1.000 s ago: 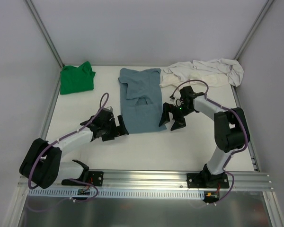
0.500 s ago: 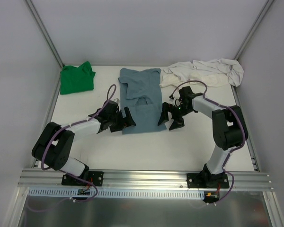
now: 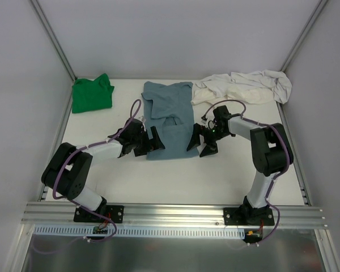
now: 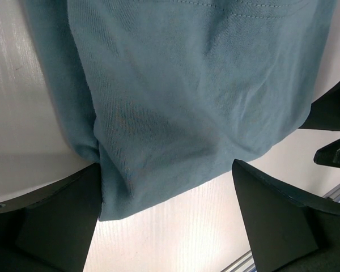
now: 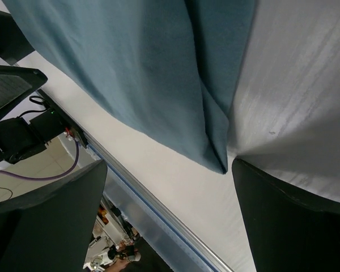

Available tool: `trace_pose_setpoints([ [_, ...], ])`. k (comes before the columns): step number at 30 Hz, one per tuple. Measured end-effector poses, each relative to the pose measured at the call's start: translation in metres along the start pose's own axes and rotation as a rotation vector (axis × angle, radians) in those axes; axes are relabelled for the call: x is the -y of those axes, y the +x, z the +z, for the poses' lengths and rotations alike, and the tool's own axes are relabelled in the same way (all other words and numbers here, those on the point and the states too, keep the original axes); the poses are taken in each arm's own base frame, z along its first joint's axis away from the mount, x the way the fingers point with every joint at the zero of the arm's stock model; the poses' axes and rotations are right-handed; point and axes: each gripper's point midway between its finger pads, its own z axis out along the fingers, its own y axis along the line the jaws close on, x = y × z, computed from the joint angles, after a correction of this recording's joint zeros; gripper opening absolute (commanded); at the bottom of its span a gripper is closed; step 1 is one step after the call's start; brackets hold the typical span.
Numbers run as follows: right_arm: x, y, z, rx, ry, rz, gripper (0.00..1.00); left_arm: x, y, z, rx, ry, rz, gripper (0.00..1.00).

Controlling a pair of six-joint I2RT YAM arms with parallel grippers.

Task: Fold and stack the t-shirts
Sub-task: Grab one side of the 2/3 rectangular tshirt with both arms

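Note:
The slate-blue t-shirt (image 3: 169, 122) lies partly folded in the middle of the table, sleeves tucked over its front. My left gripper (image 3: 152, 143) is open at its near left corner. In the left wrist view the blue t-shirt's (image 4: 181, 102) hem corner reaches between the gripper's (image 4: 167, 226) spread fingers, against the left finger (image 4: 56, 221). My right gripper (image 3: 198, 144) is open at the near right corner. There the blue t-shirt's (image 5: 147, 73) folded corner ends just ahead of the gripper (image 5: 170, 226). The green t-shirt (image 3: 92, 94) lies folded at the back left. The cream t-shirt (image 3: 243, 88) lies crumpled at the back right.
White enclosure walls with aluminium posts close the table (image 3: 175, 178) on three sides. The arms' mounting rail (image 3: 175, 214) runs along the near edge. The two grippers face each other across the blue shirt's hem.
My left arm has swung away from the front and to the right, bringing its gripper to the blue shirt's near left corner. The right gripper has edged left at the near right corner.

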Motion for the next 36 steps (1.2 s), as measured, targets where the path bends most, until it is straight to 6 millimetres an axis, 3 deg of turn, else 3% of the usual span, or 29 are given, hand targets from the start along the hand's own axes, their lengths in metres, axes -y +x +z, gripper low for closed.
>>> trace_pose_setpoints([
  [6,-0.008,-0.003,0.008,-0.01,-0.05,0.002,0.86,0.0,0.0,0.0,-0.002,0.001,0.0,0.91],
  [8,-0.01,-0.003,0.013,-0.018,-0.06,-0.001,0.63,0.0,0.0,0.0,-0.002,0.001,-0.001,0.8],
  [9,-0.01,-0.004,0.015,-0.019,-0.056,-0.006,0.46,0.0,0.001,0.0,-0.004,0.001,-0.001,0.7],
  [10,-0.009,-0.005,0.019,-0.022,-0.054,-0.012,0.21,-0.001,0.003,0.001,-0.012,-0.002,-0.001,0.56],
  [11,-0.007,-0.006,0.022,-0.028,-0.05,-0.011,0.1,-0.002,0.005,0.002,-0.024,0.001,-0.004,0.01],
  [12,-0.005,-0.006,0.026,-0.037,-0.046,-0.002,0.01,-0.003,0.008,0.004,-0.037,0.002,-0.006,0.0],
  [16,-0.002,-0.005,0.03,-0.054,-0.041,0.014,0.0,-0.004,0.017,0.008,-0.085,0.015,-0.003,0.0],
  [24,-0.002,0.006,0.024,-0.057,-0.028,0.012,0.0,0.006,0.015,0.0,-0.121,0.018,0.018,0.0],
  [32,-0.01,0.06,-0.004,-0.064,-0.027,-0.005,0.0,0.024,0.023,-0.046,-0.128,0.064,0.035,0.0],
  [36,-0.015,0.087,-0.015,-0.08,-0.045,-0.009,0.0,0.028,0.039,-0.073,-0.15,0.092,0.03,0.0],
])
